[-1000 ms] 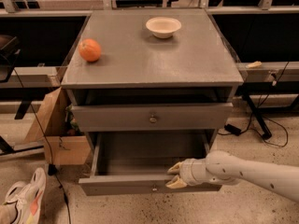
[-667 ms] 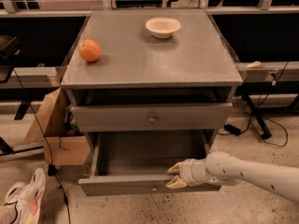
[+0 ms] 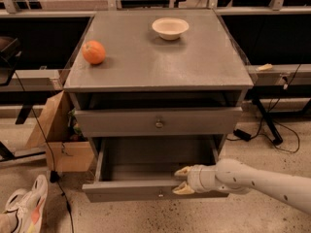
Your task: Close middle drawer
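Observation:
The middle drawer [image 3: 126, 191] is pulled far out of the grey cabinet [image 3: 155, 62]. Its low slim front panel carries a small round knob [image 3: 160, 194], and its deep box looks empty. My gripper [image 3: 182, 180] comes in from the right on a white arm and sits at the top edge of the front panel, just right of the knob. Its tan fingertips [image 3: 183, 171] are apart, one over the drawer's inside and one at the panel's front. They hold nothing.
The taller-fronted drawer [image 3: 158, 123] above stands slightly out. An orange [image 3: 94, 52] and a white bowl [image 3: 170, 28] sit on the cabinet top. A cardboard box [image 3: 58, 140] and a shoe [image 3: 24, 208] are on the floor at left. Cables [image 3: 272, 130] lie at right.

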Controlling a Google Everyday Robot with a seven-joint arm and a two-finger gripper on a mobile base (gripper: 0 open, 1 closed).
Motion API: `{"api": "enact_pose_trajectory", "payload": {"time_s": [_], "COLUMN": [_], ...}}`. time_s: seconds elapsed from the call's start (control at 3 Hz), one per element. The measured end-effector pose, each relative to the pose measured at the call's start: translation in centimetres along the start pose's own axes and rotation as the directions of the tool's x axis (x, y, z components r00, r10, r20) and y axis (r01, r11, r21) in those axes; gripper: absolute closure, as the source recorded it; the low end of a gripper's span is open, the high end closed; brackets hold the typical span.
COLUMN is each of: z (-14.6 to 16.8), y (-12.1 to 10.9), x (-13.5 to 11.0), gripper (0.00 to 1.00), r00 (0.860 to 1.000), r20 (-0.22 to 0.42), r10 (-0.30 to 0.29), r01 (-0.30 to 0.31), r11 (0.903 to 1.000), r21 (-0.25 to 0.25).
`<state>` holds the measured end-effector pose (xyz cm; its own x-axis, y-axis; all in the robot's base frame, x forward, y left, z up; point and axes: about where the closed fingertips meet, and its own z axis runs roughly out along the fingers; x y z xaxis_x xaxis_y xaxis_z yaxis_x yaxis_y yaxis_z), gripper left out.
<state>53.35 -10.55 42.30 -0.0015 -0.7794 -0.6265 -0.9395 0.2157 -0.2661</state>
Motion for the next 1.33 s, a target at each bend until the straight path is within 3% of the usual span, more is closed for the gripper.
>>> {"api": "enact_pose_trajectory", "payload": {"time_s": [0.33,1.0,1.33], "z": [0.3,0.2,0.0], "y": [-1.2,-1.8,-2.0], "x": [-0.6,0.0,1.2], "gripper": [0.00,0.00,0.00], "r00": [1.000,0.999,1.000], "r20": [0.019,0.030,-0.005], "r10": [-0.024,-0.014,0.014], "r01": [0.023,0.013,-0.014], "r11": [0.9992,0.9997,0.9997], "r21": [0.032,0.020,0.018]}}
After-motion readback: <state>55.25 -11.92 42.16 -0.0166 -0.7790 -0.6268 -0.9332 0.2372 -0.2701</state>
